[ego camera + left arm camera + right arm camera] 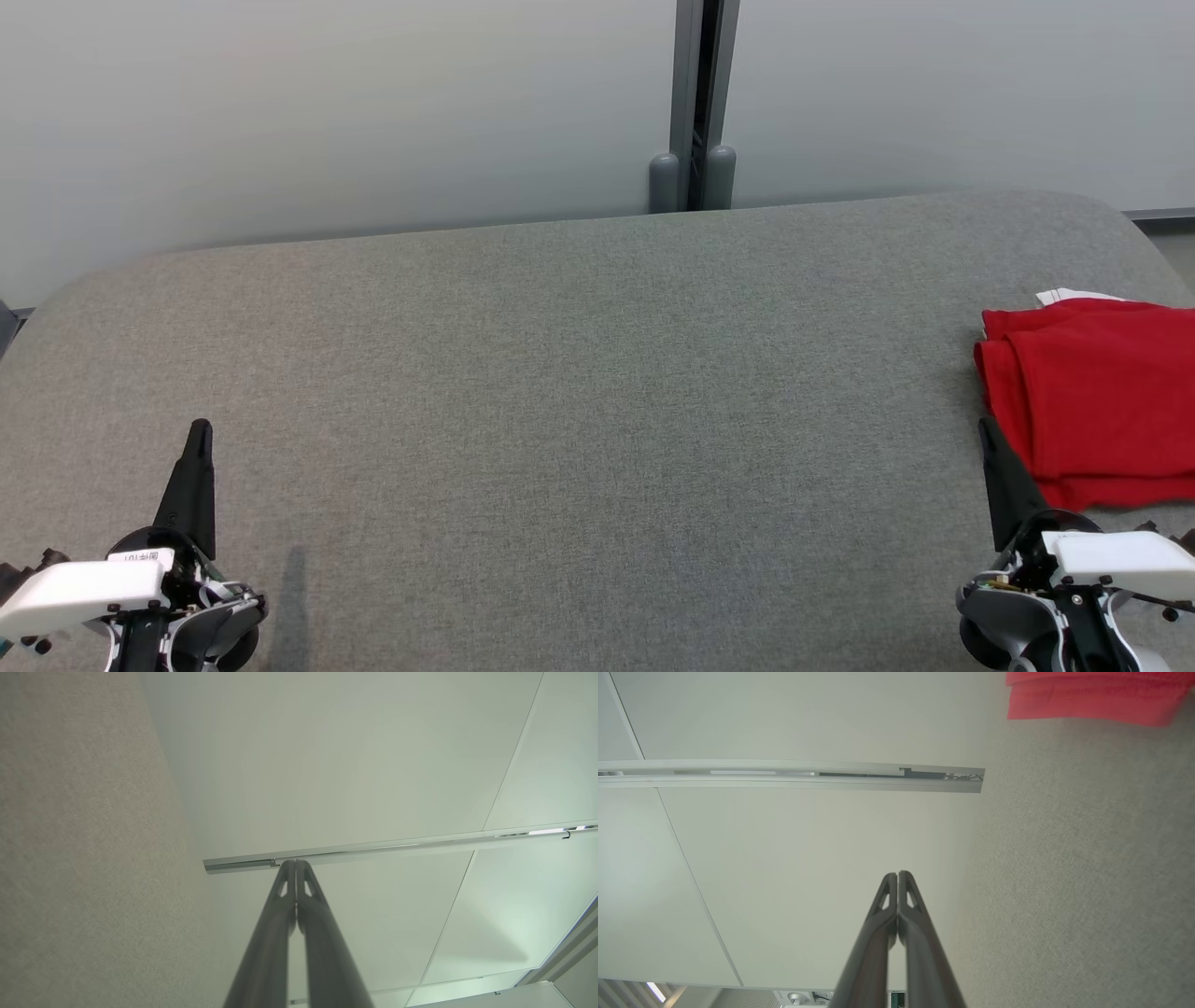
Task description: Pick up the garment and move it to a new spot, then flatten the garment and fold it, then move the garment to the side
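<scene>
**newbie_ops:** Why do you park everything like this? The big grey padded table [579,373] is bare through the middle and the cloth is nowhere near it.

**foldbot_fan:** Look far right. The red garment [1102,392] lies on the table by its right edge, partly cut off in your head view. It sits in neat stacked layers, so I read it as folded and set aside, and I'd guess you're at the tail end of the job. Leaving it out there also keeps the working area free.

**newbie_ops:** And the arms?

**foldbot_fan:** Both sit low at the near edge, one at each side, fingers aimed at the pale wall [327,112]. That looks like a rest pose to me. Your left jaws are pressed together on nothing, well apart from the garment. Your right jaws are pressed together too, and empty. In the head view their tip sits just beside the garment's near left corner, but your right wrist view shows the cloth off to one side, so I'd say they're clear of it.

Tiny detail: a white tag [1074,297] peeks out at the garment's far edge.
</scene>
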You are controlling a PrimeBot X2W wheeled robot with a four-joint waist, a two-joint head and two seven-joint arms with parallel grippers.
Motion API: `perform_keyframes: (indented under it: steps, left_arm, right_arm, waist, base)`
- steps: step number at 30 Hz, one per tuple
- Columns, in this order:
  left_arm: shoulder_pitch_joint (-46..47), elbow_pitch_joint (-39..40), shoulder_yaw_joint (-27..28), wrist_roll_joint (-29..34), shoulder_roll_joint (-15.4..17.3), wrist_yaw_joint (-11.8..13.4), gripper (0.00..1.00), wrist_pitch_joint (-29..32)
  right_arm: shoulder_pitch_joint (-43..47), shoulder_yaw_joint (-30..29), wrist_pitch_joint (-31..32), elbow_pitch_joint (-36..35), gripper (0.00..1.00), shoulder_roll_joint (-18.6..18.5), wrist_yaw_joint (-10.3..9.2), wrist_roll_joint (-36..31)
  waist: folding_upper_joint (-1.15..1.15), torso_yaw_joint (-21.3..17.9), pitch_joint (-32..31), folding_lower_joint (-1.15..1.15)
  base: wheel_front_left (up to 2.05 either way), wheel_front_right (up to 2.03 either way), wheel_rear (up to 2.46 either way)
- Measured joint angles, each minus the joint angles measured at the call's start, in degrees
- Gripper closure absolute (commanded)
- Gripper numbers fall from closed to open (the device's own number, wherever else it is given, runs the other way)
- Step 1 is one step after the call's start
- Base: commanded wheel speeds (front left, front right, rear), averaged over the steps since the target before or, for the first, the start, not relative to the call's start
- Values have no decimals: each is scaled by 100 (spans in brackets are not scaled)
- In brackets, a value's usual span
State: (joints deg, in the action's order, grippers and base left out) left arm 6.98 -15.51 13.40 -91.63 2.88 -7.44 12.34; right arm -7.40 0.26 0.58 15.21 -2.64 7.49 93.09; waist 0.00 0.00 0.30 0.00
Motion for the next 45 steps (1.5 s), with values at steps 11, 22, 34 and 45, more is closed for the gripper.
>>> perform_keyframes:
  steps: [11,22,34,45]
  left_arm:
    - [0,0,2,1,-2,0,100,0]
    - [0,0,5,1,-4,0,100,1]
    - [0,0,8,2,-5,0,100,5]
    - [0,0,10,3,-7,0,100,7]
  right_arm:
    - [0,1,0,0,100,1,0,0]
    - [0,1,0,0,100,0,0,0]
    - [0,1,0,0,100,0,1,1]
    - [0,1,0,0,100,0,0,1]
  waist:
    - [0,0,0,0]
    - [0,0,0,0]
    - [0,0,0,0]
    - [0,0,0,0]
  base:
    - [0,0,0]
    - [0,0,0]
    - [0,0,0]
    - [0,0,0]
